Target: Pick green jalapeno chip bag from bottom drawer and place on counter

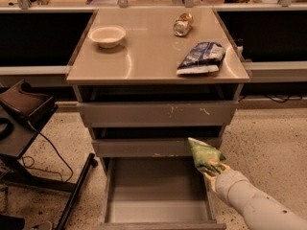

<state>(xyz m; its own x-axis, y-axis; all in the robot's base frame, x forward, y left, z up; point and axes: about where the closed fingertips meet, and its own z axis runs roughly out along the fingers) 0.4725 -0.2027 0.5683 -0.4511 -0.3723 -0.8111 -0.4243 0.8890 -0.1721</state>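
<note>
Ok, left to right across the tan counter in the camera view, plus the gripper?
Pale round bowl → gold can on its side → blue-and-white chip bag. Gripper: lower right, by grey bottom drawer, gripping crinkled green foil bag.

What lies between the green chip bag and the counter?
In the camera view, the fronts of the middle drawer and top drawer lie between; the claw holds the green jalapeno chip bag over the right edge of the bottom drawer.

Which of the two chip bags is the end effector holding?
The crinkled green foil chip bag, gripped by the end effector at the right side of the open bottom grey drawer. The blue-and-white chip bag lies on the glossy tan counter.
</note>
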